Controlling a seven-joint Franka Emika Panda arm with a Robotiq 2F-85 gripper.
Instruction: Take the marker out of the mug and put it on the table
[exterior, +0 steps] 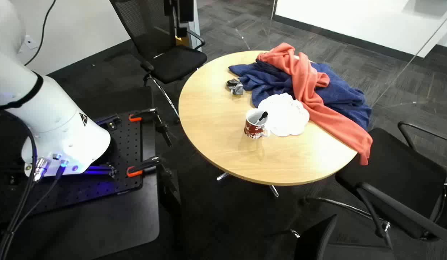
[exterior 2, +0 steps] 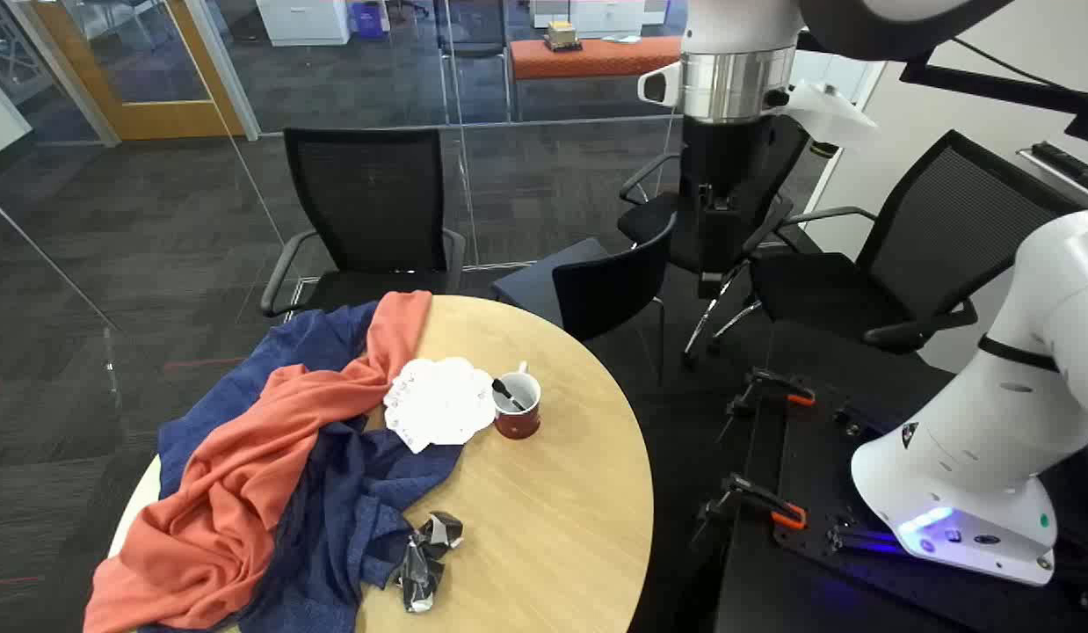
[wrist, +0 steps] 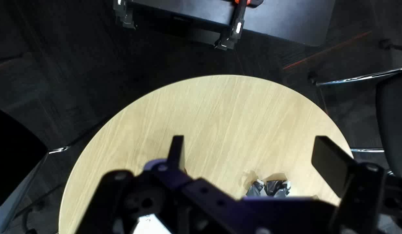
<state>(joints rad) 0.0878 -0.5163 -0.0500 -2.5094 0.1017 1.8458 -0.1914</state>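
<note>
The mug (exterior: 255,130) is dark red with white patterning and a white rim. It stands upright on the round tan table (exterior: 209,108), and shows also in an exterior view (exterior 2: 518,424). The marker (exterior: 262,116) leans inside the mug, its black end above the rim; it shows in an exterior view too (exterior 2: 502,388). My gripper (wrist: 248,143) is open and empty in the wrist view, high above the table. In an exterior view the gripper (exterior 2: 711,283) hangs pointing down, apart from the mug. In the wrist view the gripper hides the marker and nearly all of the mug.
A white scalloped sheet or plate (exterior: 283,117) lies beside the mug. Blue cloth (exterior: 339,90) and orange cloth (exterior: 306,81) cover the table's far part. A crumpled black and silver wrapper (exterior 2: 430,558) lies near the cloth. Chairs (exterior 2: 368,202) surround the table.
</note>
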